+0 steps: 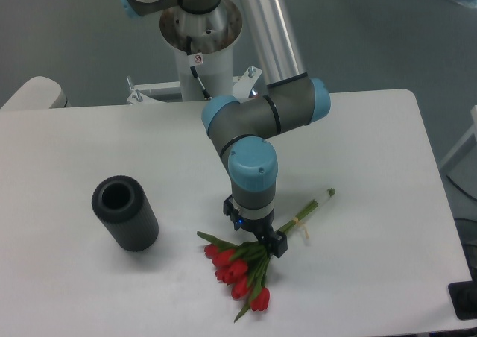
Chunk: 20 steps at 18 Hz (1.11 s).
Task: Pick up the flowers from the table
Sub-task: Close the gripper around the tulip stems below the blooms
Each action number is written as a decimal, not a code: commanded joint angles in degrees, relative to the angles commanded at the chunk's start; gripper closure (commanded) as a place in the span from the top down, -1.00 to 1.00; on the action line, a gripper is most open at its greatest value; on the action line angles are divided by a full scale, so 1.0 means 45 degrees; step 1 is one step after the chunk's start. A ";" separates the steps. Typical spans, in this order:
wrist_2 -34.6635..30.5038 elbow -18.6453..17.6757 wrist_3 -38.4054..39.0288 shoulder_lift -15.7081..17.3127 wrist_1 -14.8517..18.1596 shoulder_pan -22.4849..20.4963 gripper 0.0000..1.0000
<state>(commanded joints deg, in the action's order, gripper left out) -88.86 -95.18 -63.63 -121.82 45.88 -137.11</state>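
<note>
**Gripper down on the flowers, grip unclear**

The arm (257,117) is reaching out from its base and bending down over the table (387,165). The gripper (261,244) is pointing straight down onto the flowers (240,271), right where the stems are meeting the leaves. I cannot tell whether the fingers are spread or pinching the stems: the wrist body is hiding them from this angle, and only a dark block is showing at the tip.

The flowers are lying flat on the table, on the near side of the vase (125,212) and off to its right, well apart from it. The red heads are fanning out toward the near table edge, just beyond the gripper. The green stems (309,206) are running away from the gripper up and to the right, further from the vase, with a pale tie wrapped around them partway along.

The vase is standing upright on the table, its open mouth facing up.
</note>
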 joint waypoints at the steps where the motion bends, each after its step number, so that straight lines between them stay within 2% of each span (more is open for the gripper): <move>1: 0.0000 0.0000 0.0078 -0.0039 0.0000 0.0019 1.00; 3: -0.0039 0.0000 0.0778 -0.0214 -0.0232 0.0078 1.00; 6: -0.0039 0.0019 0.0899 -0.0313 -0.0488 0.0195 1.00; 7: -0.0020 0.0058 0.0821 -0.0293 -0.0508 0.0176 0.87; 8: -0.0020 0.0116 0.0782 -0.0254 -0.0508 0.0176 0.48; 9: -0.0020 0.0156 0.0743 -0.0235 -0.0508 0.0156 -0.01; 10: 0.0000 0.0156 0.0704 -0.0215 -0.0508 0.0137 -0.25; 13: 0.0000 0.0156 0.0684 -0.0176 -0.0508 0.0137 -0.38; 14: 0.0000 0.0156 0.0684 -0.0176 -0.0508 0.0137 -0.48; 20: 0.0233 0.0273 0.0393 -0.0021 -0.0488 0.0097 -0.61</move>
<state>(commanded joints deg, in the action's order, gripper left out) -87.81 -93.96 -61.87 -121.91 43.68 -136.67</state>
